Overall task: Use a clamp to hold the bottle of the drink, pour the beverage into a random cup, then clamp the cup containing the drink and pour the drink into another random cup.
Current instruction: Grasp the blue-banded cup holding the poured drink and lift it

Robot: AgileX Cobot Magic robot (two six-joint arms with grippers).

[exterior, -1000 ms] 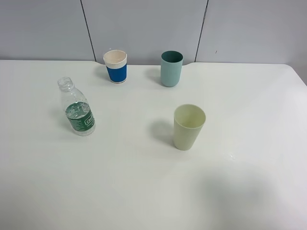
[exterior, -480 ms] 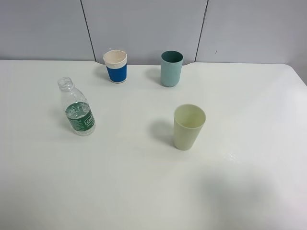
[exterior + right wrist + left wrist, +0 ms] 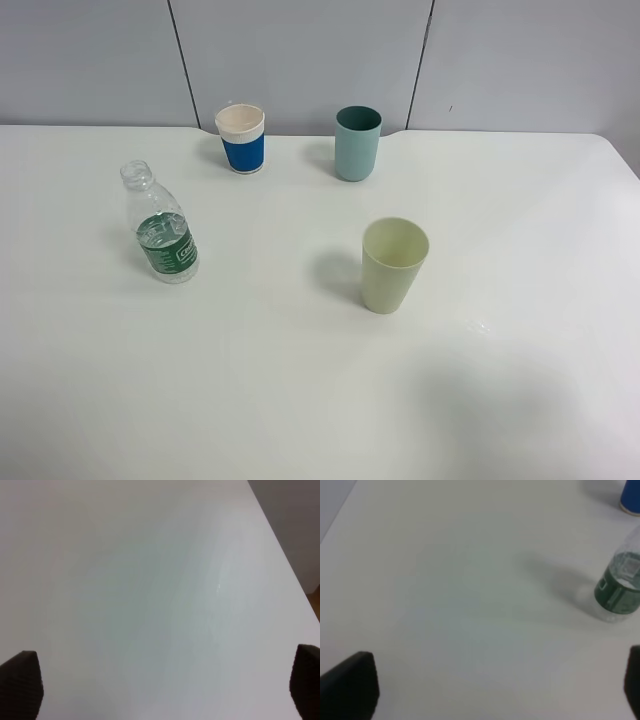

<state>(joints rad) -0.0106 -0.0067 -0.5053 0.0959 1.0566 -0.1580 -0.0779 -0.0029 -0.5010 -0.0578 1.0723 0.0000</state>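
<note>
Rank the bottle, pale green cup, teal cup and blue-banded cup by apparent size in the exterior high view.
1. bottle, tallest
2. pale green cup, though it stands nearer the camera than the other cups, so its true rank is unsure
3. teal cup and blue-banded cup: about alike, not ranked

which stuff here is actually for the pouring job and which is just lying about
For the job:
- partly filled bottle
- blue-banded cup
- teal cup
- pale green cup
(the cups are picked at random, so all three count)

Just surroundings:
- white table
- grey wall panels
</note>
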